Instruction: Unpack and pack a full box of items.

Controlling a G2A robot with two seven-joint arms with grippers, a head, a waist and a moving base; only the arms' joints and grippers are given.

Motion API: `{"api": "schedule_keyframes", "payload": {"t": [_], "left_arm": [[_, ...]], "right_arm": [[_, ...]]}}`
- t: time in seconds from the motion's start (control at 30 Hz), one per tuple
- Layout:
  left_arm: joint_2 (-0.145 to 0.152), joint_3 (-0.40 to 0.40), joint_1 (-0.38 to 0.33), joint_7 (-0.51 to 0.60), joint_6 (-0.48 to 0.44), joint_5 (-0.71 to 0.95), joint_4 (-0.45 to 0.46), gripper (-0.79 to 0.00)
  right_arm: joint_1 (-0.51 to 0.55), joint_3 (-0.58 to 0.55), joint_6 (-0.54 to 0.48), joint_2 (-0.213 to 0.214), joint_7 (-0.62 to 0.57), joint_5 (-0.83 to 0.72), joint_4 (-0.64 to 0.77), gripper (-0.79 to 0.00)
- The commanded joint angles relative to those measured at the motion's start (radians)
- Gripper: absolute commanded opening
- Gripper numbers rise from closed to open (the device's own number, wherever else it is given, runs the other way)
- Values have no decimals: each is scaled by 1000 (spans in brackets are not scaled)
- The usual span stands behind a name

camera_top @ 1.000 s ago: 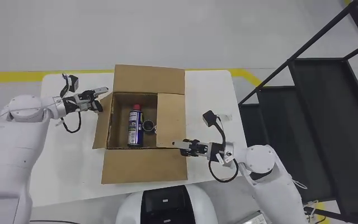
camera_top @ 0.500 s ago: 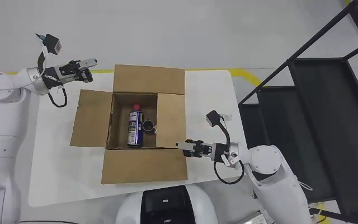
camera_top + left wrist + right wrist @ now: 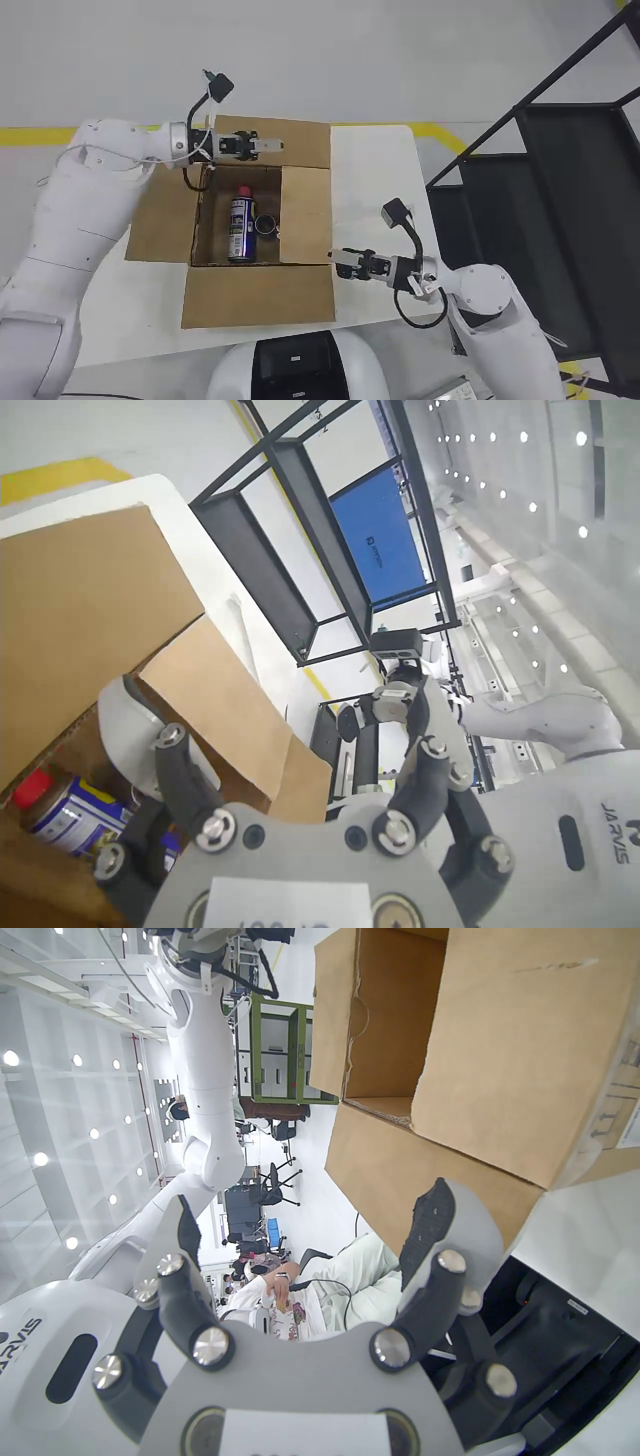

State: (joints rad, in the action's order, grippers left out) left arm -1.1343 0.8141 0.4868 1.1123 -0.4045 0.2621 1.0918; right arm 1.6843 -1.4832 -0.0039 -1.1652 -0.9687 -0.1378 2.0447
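Unpacking seems barely begun: the spray can [image 3: 241, 225] lies in the open box [image 3: 258, 296], left gripper [image 3: 273, 146] hangs spread and empty over its far flap, right gripper [image 3: 341, 262] likewise by the near right corner, so next comes opening the box's right flap.

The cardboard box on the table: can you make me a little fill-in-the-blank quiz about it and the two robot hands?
The spray can lying in the cardboard box has a ____ cap.
The left gripper hovers over the box's far flap with its fingers ____.
The right gripper, near the box's front corner, holds ____.
The box stands on a ____ table.
Missing words: red; open; nothing; white.
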Motion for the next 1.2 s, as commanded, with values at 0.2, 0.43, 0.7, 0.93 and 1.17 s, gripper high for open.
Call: {"api": "schedule_keyframes", "payload": {"t": [0.2, 0.43, 0.7, 0.93, 1.17], "left_arm": [[-88, -184, -84, -26, 6, -129, -169, 0], [-139, -240, -110, 39, 22, -101, -273, 0], [-200, -260, -118, 147, -10, 59, -398, 0], [-250, -261, -149, 239, -55, 164, -499, 0], [-269, -238, -158, 287, -16, 293, -457, 0]], "right_arm": [[4, -6, -14, 7, 14, -13, -26, 0], [-3, 14, -14, 12, 23, -11, -31, 0], [-18, 43, -11, 17, 32, -9, -43, 0], [-6, 44, -21, 24, 21, -21, -14, 0], [39, 13, -47, 34, 16, -26, 65, 0]]}}
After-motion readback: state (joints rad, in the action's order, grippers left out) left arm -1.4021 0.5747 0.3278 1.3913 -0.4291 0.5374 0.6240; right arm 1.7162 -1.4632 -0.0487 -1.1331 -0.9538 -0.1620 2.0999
